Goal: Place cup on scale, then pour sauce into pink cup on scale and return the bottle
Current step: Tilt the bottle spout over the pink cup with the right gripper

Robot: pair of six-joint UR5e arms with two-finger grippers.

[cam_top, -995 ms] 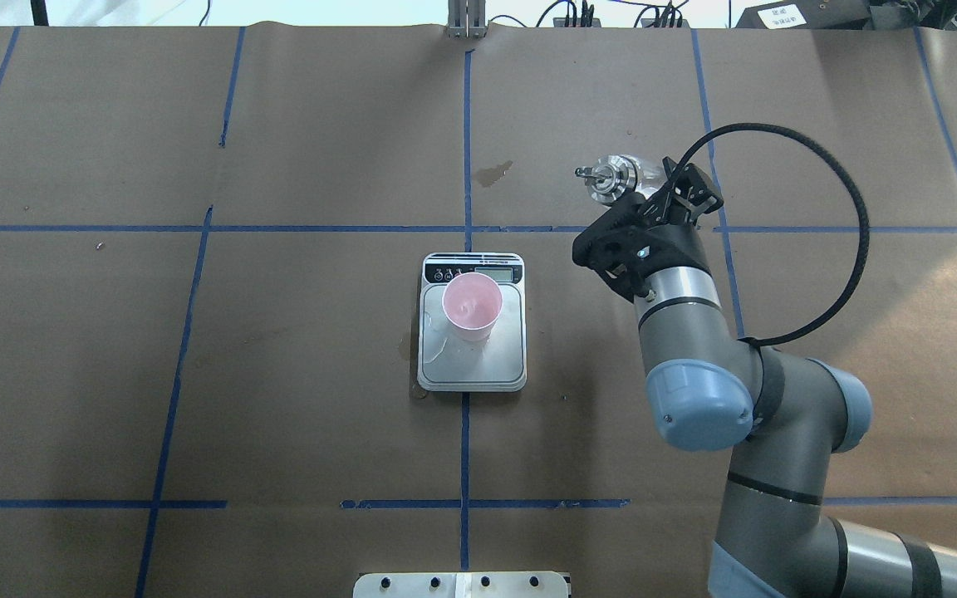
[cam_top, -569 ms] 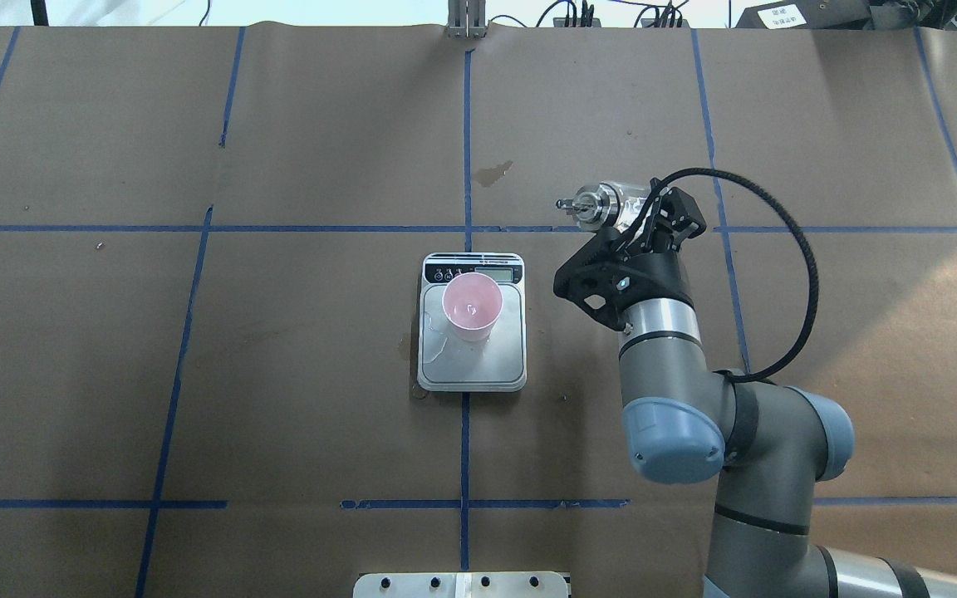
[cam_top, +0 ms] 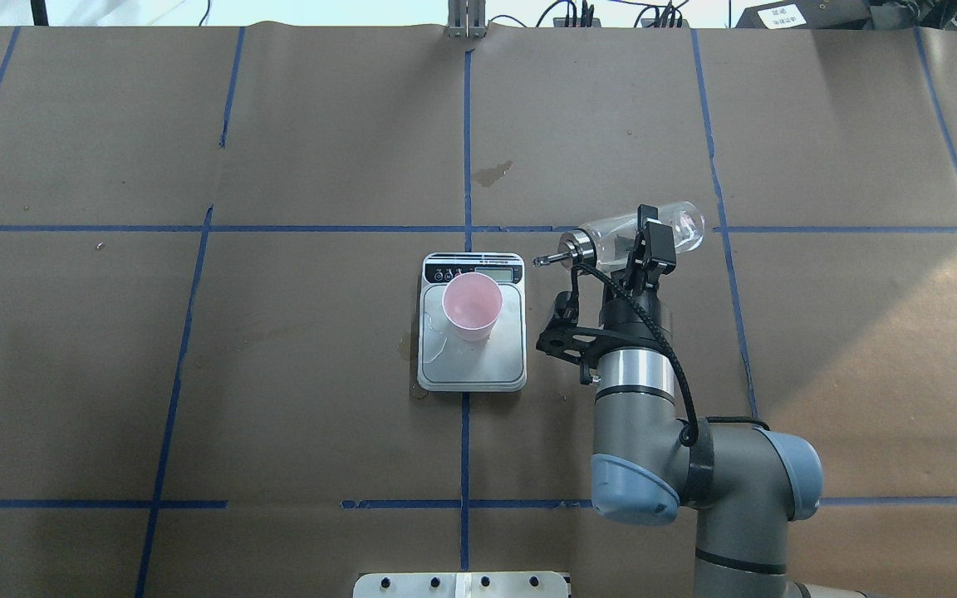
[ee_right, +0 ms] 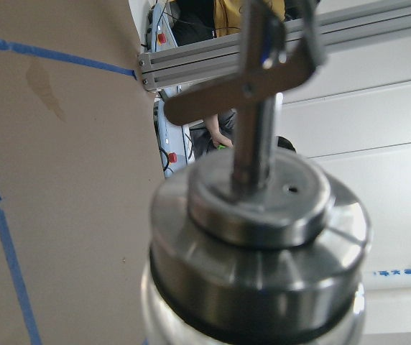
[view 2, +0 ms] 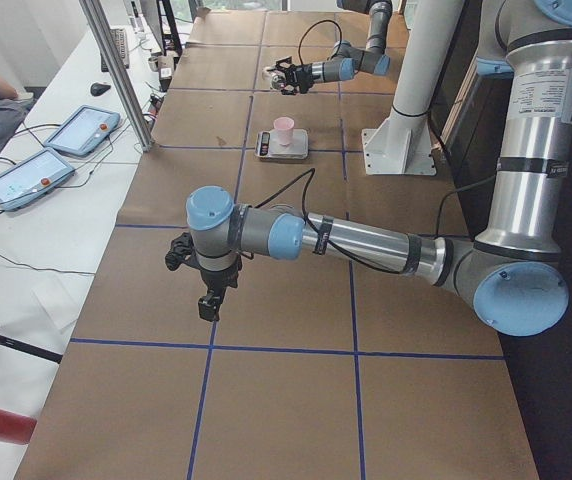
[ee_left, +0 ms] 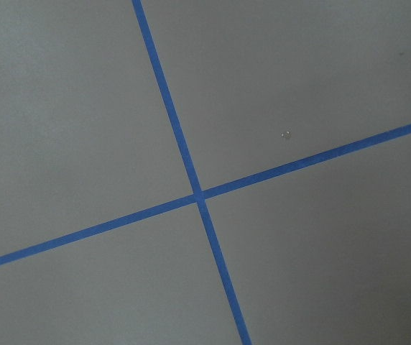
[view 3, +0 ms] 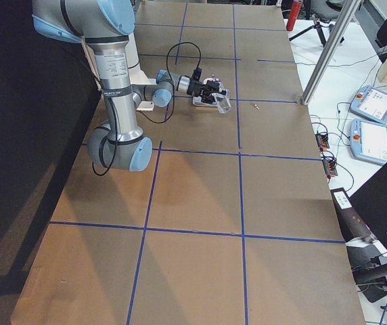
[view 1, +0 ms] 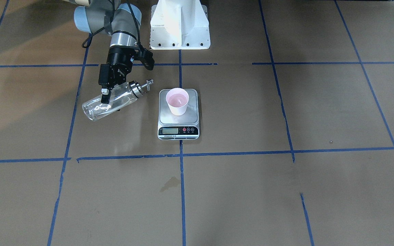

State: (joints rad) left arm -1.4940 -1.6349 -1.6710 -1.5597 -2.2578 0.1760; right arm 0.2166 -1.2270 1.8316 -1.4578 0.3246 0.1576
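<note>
The pale pink cup (cam_top: 472,306) stands upright on the scale (cam_top: 478,367), on the platform's far half; it also shows in the front view (view 1: 177,100). My right gripper (cam_top: 649,247) is shut on the clear glass bottle (cam_top: 611,235). It holds the bottle tilted almost flat above the table, just right of the scale. The metal spout (cam_top: 543,260) points toward the scale, short of the cup. The right wrist view shows the collar (ee_right: 256,244) close up. My left gripper (view 2: 207,303) hangs over the table far to the left; I cannot tell whether it is open or shut.
A white robot base (view 1: 180,24) stands on the near side of the scale (view 1: 178,131). A dark stain (cam_top: 493,173) marks the paper beyond the scale. A metal post (view 2: 116,75) and tablets (view 2: 26,175) are at the far table edge.
My right arm has drawn the bottle back and toward the scale. It has tipped it from partly tilted to almost flat, spout toward the cup. The cup and scale have not moved.
</note>
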